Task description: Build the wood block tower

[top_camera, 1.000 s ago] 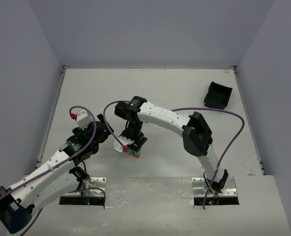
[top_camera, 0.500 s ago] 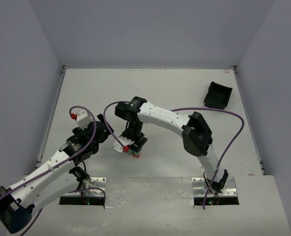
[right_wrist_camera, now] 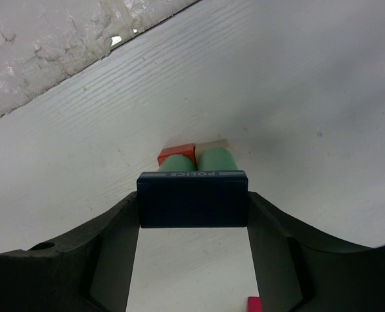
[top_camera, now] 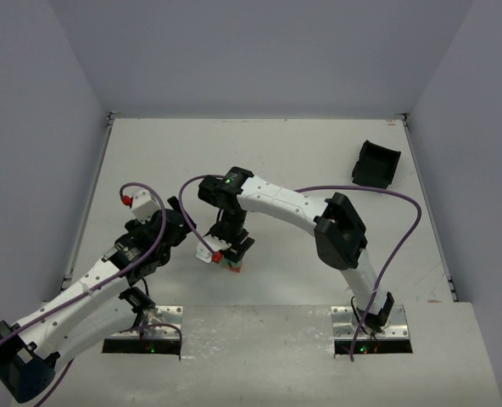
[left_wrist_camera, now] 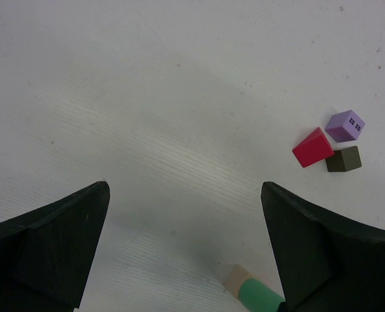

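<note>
The tower (top_camera: 231, 264) stands low: a dark blue rectangular wooden block (right_wrist_camera: 193, 198) lettered POLICE lies flat across two upright green wooden cylinders (right_wrist_camera: 217, 160), one on a red wooden block (right_wrist_camera: 176, 155), the other on a tan wooden block (right_wrist_camera: 214, 143). Apart from it, a purple wooden cube (left_wrist_camera: 345, 125), a red wooden wedge (left_wrist_camera: 313, 147) and a dark olive wooden block (left_wrist_camera: 343, 158) lie close together.

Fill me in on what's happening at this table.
A block tower is being built. The right pincer brackets a dark blue block sitting across two green cylinders, which stand on a red block and a tan block; whether it grips cannot be told. The left pincer hangs open over the table near a loose red block, purple cube and dark cube.
</note>
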